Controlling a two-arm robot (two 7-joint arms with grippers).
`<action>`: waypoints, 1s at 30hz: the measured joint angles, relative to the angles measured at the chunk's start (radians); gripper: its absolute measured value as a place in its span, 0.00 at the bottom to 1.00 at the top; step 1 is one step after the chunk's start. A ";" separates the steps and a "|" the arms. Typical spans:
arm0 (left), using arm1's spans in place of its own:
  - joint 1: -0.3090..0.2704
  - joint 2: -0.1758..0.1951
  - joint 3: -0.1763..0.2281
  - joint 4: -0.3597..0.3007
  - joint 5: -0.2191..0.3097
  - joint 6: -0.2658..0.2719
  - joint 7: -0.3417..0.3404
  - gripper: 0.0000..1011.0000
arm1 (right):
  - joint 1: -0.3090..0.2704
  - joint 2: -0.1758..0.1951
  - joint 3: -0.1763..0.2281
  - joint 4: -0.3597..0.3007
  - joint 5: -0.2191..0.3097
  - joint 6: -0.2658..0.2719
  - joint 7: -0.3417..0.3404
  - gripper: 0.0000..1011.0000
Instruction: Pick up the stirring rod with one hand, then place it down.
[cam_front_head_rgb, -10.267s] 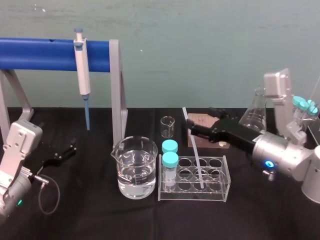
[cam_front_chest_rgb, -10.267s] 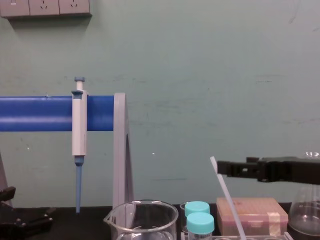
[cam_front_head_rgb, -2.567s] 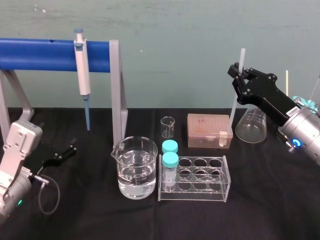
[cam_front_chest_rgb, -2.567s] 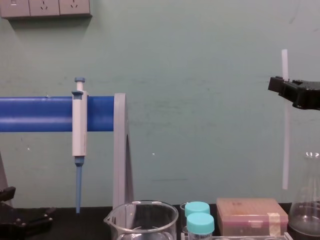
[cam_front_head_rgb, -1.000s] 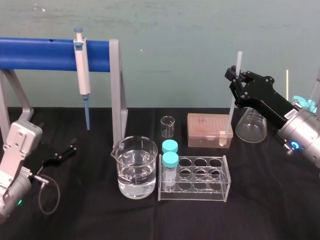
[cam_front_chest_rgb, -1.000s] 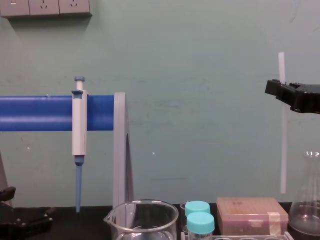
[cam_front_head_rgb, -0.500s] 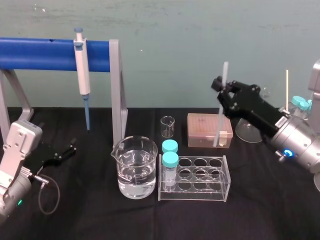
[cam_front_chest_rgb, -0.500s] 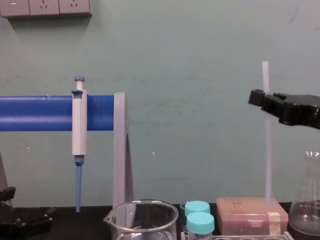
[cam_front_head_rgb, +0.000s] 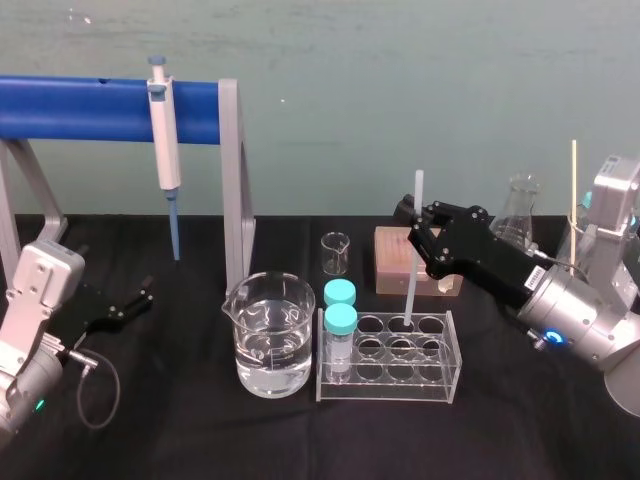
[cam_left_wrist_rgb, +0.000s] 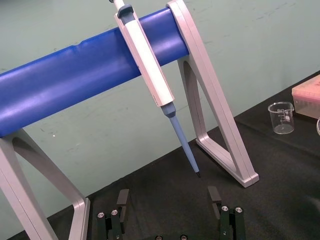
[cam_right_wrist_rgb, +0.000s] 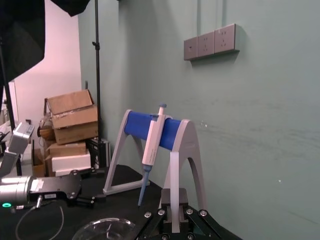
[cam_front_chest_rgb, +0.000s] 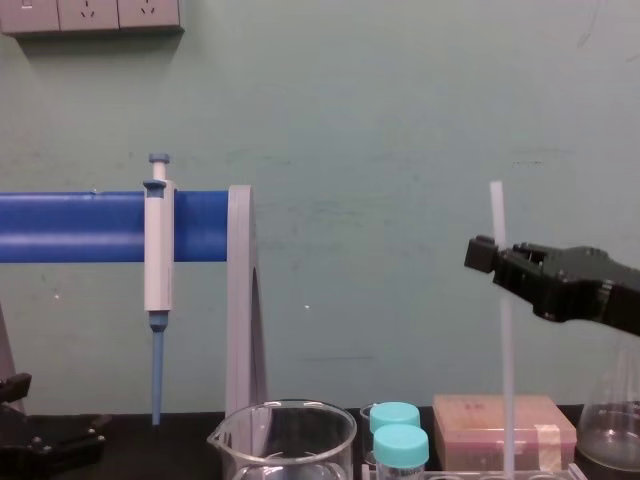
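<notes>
Stirring rod (cam_front_head_rgb: 410, 285) is pinched upright by the right gripper (cam_front_head_rgb: 414, 232), tip at a test-tube rack (cam_front_head_rgb: 385, 396) well below it; straight lowering before release is advised. Left gripper (cam_front_head_rgb: 135, 303) is parked spread, well apart.

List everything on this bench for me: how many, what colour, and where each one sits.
test tube rack: one, clear, centre front
stirring rod: one, translucent white, upright, lower end at the rack's back row
vials: two, teal caps, rack's left column
large beaker: one, clear, holding water, left of rack
small beaker: one, clear, behind the vials
tip box: one, pinkish brown, behind rack
conical flask: one, clear, back right
pipette: one, white, blue tip, hanging on stand
stand: one, blue bar, grey legs, back left
left hand: black, open, parked far left
right hand: black, shut on the stirring rod
</notes>
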 joint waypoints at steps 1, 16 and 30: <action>0.000 0.000 0.000 0.000 0.000 0.000 0.000 0.99 | 0.000 0.000 0.000 0.000 0.000 0.000 0.000 0.07; 0.000 0.000 0.000 0.000 0.000 0.000 0.000 0.99 | 0.016 -0.036 -0.020 0.087 -0.032 -0.065 0.000 0.07; 0.000 0.000 0.000 0.000 0.000 0.000 0.000 0.99 | 0.030 -0.073 -0.014 0.160 -0.039 -0.093 0.003 0.07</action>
